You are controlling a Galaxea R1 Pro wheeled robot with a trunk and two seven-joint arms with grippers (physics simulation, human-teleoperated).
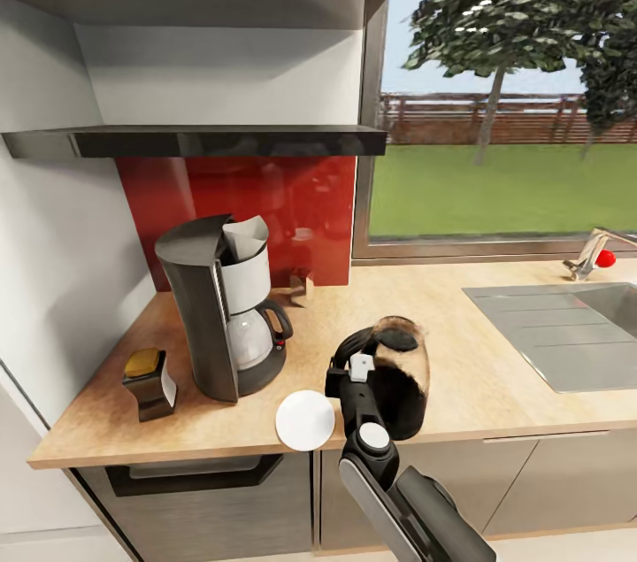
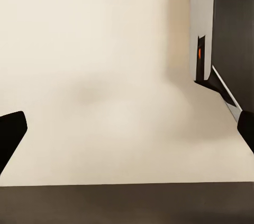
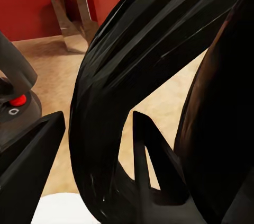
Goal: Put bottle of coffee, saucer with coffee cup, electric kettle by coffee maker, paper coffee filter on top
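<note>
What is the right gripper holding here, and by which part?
The right gripper is closed around the black loop handle of the electric kettle, near the countertop's front edge. The left gripper is open and holds nothing.

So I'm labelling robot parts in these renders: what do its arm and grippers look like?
The right arm is grey and black, with a white round cap at a joint and a small white block near the right gripper. The fingers are flat, black and wedge-shaped. The left gripper shows black fingertips.
</note>
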